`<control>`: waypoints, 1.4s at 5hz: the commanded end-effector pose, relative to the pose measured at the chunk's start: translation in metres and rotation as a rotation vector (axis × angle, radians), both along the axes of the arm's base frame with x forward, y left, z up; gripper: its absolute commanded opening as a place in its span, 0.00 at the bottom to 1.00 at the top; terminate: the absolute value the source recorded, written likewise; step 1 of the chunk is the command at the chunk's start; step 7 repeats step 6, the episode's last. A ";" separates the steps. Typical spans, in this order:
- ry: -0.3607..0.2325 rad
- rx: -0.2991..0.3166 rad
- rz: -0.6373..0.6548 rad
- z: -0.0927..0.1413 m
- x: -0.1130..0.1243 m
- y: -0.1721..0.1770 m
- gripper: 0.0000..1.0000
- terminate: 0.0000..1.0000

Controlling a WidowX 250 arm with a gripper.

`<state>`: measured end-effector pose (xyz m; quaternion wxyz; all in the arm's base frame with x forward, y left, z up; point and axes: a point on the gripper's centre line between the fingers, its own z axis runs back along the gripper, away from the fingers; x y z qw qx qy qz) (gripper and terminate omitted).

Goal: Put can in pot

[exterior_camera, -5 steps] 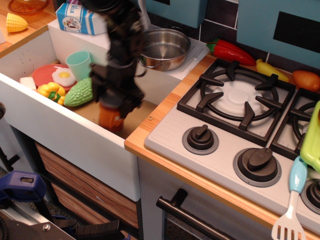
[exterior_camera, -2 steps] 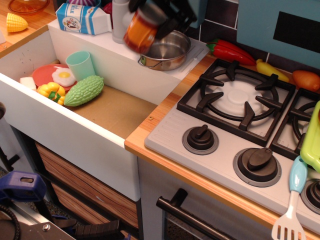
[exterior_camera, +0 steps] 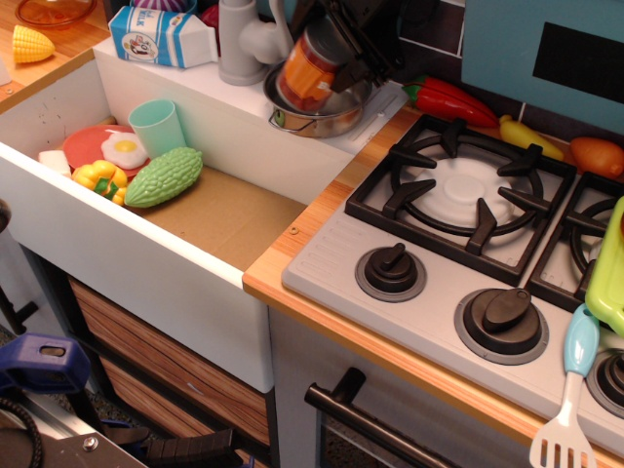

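At the top centre of the frame, the can (exterior_camera: 309,70) is held tilted by the black gripper (exterior_camera: 336,60), whose jaws are closed around it; its lower part is seen just inside the rim of the pot (exterior_camera: 322,118). Whether the can touches the pot's floor cannot be told. The pot is set on the white ledge behind the sink (exterior_camera: 219,219), with the grey faucet (exterior_camera: 241,41) just beside it on the left and a milk carton (exterior_camera: 162,36) further left. A red pepper (exterior_camera: 450,100) is found to the right of the pot, near the stove (exterior_camera: 458,185). In the sink, at the left, a mint-green cup (exterior_camera: 156,126), a fried egg (exterior_camera: 125,150) on a red plate (exterior_camera: 83,143), a yellow pepper (exterior_camera: 99,178) and a green gourd (exterior_camera: 164,176) are gathered; the sink's right half is left bare.
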<state>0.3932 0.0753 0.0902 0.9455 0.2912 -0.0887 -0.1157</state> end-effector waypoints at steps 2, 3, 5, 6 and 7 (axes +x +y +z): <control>-0.133 0.017 -0.242 0.031 0.022 0.015 1.00 0.00; -0.133 0.017 -0.242 0.031 0.022 0.015 1.00 0.00; -0.133 0.017 -0.242 0.031 0.022 0.015 1.00 0.00; -0.133 0.017 -0.242 0.031 0.022 0.015 1.00 1.00; -0.133 0.017 -0.242 0.031 0.022 0.015 1.00 1.00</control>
